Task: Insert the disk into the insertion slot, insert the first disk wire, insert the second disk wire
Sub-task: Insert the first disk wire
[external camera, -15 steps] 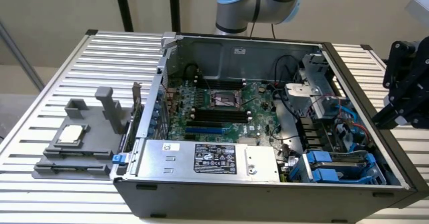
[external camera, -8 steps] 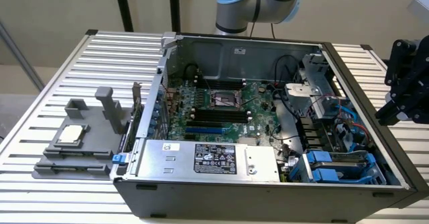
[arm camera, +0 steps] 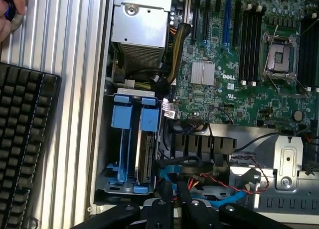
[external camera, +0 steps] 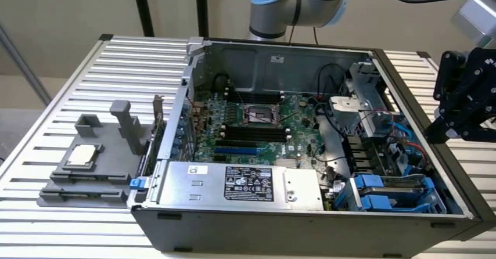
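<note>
The insertion slot (external camera: 391, 196), a dark drive cage with blue latches (arm camera: 130, 116), sits in the open computer case's near corner on the exterior view's right. The disk (arm camera: 145, 156) stands edge-on inside the cage in its blue carrier. A blue wire (arm camera: 234, 196) and thin red and black wires (arm camera: 244, 176) lie loose beside the cage. My black gripper (external camera: 443, 132) hangs above the case's wall on the exterior view's right, outside and well above the cage. In the wrist view my gripper (arm camera: 174, 196) has its fingers close together.
A silver power-supply box (external camera: 240, 183) with a black label lies beside the cage. The green motherboard (external camera: 256, 122) covers the case floor. A grey fixture block (external camera: 89, 166) stands on the slatted table. A black keyboard (arm camera: 25, 144) and a person's hand (arm camera: 7, 9) are near the case.
</note>
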Motion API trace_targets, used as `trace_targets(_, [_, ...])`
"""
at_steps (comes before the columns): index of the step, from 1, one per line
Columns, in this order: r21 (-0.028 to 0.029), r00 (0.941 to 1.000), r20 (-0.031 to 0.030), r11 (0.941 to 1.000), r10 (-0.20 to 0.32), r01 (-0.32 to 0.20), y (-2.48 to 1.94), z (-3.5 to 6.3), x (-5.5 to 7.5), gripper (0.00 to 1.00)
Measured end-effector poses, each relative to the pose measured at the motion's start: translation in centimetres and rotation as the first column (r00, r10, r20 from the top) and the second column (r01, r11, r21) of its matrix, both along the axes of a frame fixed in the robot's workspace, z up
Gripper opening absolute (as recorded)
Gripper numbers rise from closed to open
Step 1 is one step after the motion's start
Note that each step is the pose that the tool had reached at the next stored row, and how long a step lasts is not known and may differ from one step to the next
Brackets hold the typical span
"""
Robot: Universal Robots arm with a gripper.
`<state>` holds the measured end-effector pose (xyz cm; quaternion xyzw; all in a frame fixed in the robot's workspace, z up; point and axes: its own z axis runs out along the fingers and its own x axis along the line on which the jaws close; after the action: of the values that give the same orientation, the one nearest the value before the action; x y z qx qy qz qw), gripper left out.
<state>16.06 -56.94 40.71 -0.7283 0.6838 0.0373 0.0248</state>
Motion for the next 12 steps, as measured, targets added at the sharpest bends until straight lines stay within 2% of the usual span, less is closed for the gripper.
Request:
trace_targets(5, [-0.0067, 1.0000, 0.0000, 1.0000, 0.001, -0.001, 0.00, -0.90, 0.3, 0.18])
trace_targets(12, [-0.0084, 1.0000, 0.0000, 1.0000, 0.001, -0.001, 0.00, -2.18, 0.4, 0.18])
